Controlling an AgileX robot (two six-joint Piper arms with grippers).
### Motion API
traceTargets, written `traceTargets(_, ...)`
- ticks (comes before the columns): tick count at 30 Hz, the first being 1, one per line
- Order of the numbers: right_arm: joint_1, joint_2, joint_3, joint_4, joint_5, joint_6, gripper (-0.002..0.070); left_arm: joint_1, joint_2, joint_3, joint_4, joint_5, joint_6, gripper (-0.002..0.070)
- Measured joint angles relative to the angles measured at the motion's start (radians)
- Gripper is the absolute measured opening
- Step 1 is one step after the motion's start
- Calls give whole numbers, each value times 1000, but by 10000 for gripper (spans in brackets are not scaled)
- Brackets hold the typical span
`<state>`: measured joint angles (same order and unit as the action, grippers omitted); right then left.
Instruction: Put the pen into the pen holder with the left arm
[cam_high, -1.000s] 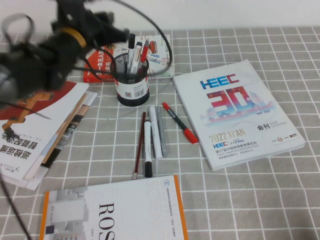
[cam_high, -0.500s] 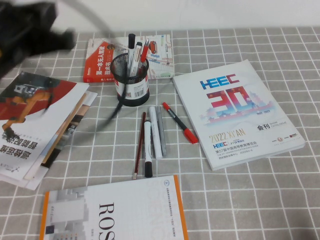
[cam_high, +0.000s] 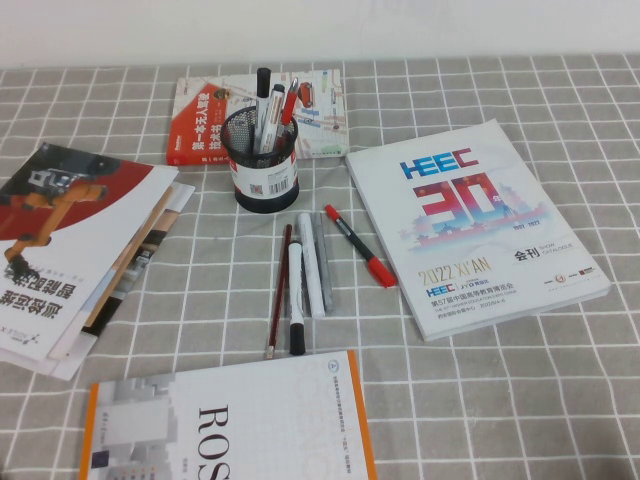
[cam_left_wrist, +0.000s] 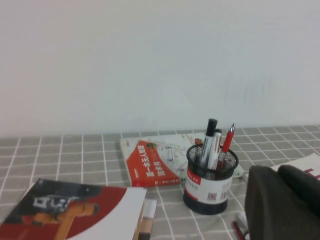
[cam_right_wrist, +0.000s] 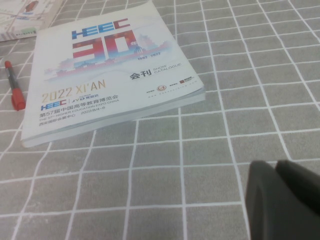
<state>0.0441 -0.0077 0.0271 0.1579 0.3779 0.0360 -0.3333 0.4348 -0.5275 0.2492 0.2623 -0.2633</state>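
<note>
The black mesh pen holder (cam_high: 266, 178) with its white label stands at the back middle of the grey checked cloth. The white marker with a black cap (cam_high: 262, 104) stands upright inside it, beside another pen and a red pen. The left wrist view also shows the holder (cam_left_wrist: 207, 189) and the marker (cam_left_wrist: 208, 136). My left gripper (cam_left_wrist: 277, 171) is shut and empty, pulled back and raised on the holder's left; it is out of the high view. My right gripper (cam_right_wrist: 276, 165) is shut and empty, low over the cloth at the right.
Another white black-capped marker (cam_high: 296, 292), a thin dark-red pen (cam_high: 279, 290), grey pens and a red pen (cam_high: 358, 245) lie in front of the holder. A HEEC catalogue (cam_high: 470, 220) lies right, a red book (cam_high: 200, 125) behind, magazines (cam_high: 70, 240) left, an orange-edged book (cam_high: 230, 420) in front.
The left arm, above the holder's left side a second ago, has swung away left and out of the high view. The pens in the holder and on the cloth have not moved.
</note>
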Motion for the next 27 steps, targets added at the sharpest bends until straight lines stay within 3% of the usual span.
traceTargets(12,0,0,0,0,0,0,-13,0,-215,279,-155,33,-17,0)
traceTargets(27,0,0,0,0,0,0,-13,0,-217,301,-186,62,-20,0)
